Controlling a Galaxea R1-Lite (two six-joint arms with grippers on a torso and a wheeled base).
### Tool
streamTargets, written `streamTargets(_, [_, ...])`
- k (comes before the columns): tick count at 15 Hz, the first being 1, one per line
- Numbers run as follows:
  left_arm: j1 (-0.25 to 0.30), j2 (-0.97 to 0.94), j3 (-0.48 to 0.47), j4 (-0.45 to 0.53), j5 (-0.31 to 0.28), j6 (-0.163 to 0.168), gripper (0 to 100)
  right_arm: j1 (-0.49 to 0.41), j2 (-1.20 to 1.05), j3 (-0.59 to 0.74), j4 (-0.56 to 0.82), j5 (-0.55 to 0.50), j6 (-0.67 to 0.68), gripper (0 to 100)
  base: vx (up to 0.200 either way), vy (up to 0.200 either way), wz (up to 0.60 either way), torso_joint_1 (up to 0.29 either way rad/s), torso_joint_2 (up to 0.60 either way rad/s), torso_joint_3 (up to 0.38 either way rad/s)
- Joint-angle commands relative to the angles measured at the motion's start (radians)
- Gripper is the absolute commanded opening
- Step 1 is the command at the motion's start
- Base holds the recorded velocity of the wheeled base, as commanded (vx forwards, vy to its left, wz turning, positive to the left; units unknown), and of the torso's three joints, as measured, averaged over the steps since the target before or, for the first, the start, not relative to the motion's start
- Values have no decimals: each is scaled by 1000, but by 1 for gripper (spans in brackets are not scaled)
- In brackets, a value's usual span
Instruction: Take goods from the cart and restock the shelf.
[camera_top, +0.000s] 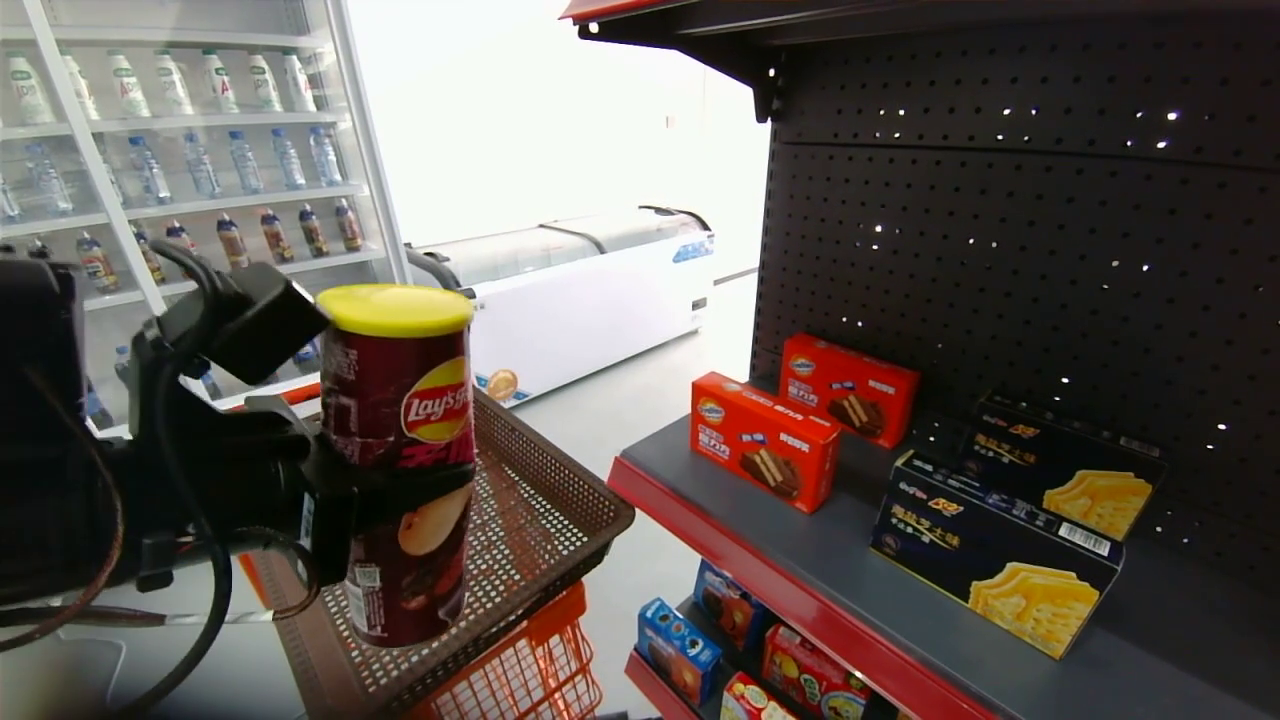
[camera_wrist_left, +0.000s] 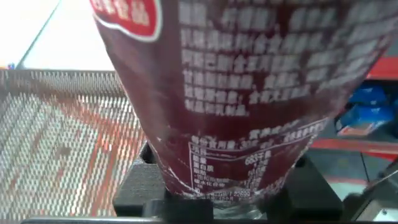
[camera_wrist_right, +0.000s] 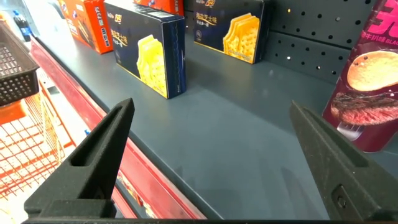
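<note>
**A:** where's the chips can (camera_top: 396, 380) at?

**B:** my left gripper (camera_top: 400, 497) is pinching it upright over the cart basket (camera_top: 560, 500). On my right gripper (camera_wrist_right: 211, 155) the jaws are spread wide above the shelf (camera_wrist_right: 236, 134).

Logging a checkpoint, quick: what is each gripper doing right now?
Left gripper: shut on the chips can, held upright.
Right gripper: open and empty, above the shelf.

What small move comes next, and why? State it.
Probably swing the left gripper right, carrying the can toward the shelf. The can is gripped upright above the basket, and bare deck lies between the red boxes and the blue boxes.
</note>
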Motion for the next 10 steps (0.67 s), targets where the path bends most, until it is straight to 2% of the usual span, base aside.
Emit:
streamTargets(1, [-18, -28, -20, 8, -5, 1, 0, 0, 0, 0, -1, 0, 0, 100, 0, 0, 0, 0, 0, 0])
streamTargets(4, [-38, -48, -51, 2, -39, 5, 0, -1, 0, 0, -1, 0, 0, 100, 0, 0, 0, 0, 0, 0])
streamTargets(5, [-88, -47, -83, 4, -59, 7, 0, 0, 0, 0, -1, 0, -2, 100, 0, 0, 0, 0, 0, 0])
streamTargets(7, [-142, -47, -92, 11, -57, 5, 0, 0, 0, 0, -1, 0, -2, 100, 0, 0, 0, 0, 0, 0])
streamTargets(10, [-151, -16, -114, 14, -80, 1, 0, 0, 0, 0, 0, 2, -2, 100, 0, 0, 0, 0, 0, 0])
